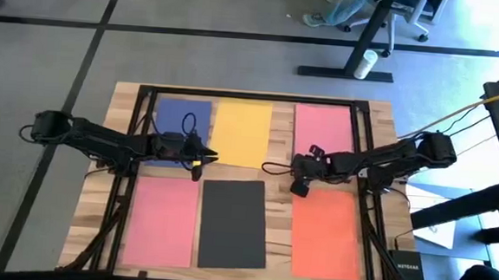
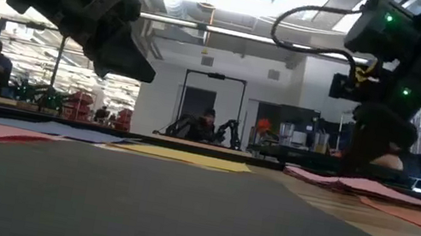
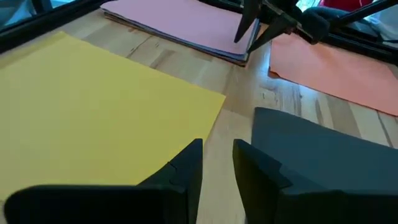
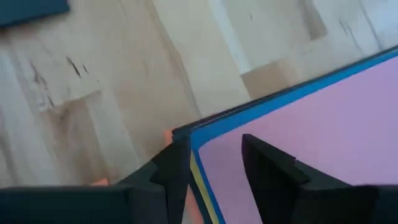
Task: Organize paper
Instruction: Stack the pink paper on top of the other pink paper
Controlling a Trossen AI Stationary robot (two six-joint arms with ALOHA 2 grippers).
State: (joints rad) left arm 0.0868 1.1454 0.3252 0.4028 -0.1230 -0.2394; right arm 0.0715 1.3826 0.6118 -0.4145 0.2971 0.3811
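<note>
Right gripper (image 4: 214, 158) sat fingers apart at the corner of a pink-topped stack of matte construction paper sheets (image 4: 323, 118), lower layers mostly hidden. Left gripper (image 3: 217, 165), slightly parted, hovered between the yellow rectangular sheet (image 3: 93, 112) and the dark grey sheet (image 3: 329, 155).

Bare wood strips of the table (image 1: 279, 163) between the flat paper sheets (image 1: 242, 131) left passage, while the left gripper (image 1: 201, 157) and right gripper (image 1: 300, 180) hung over the middle, crowding the central gap.
</note>
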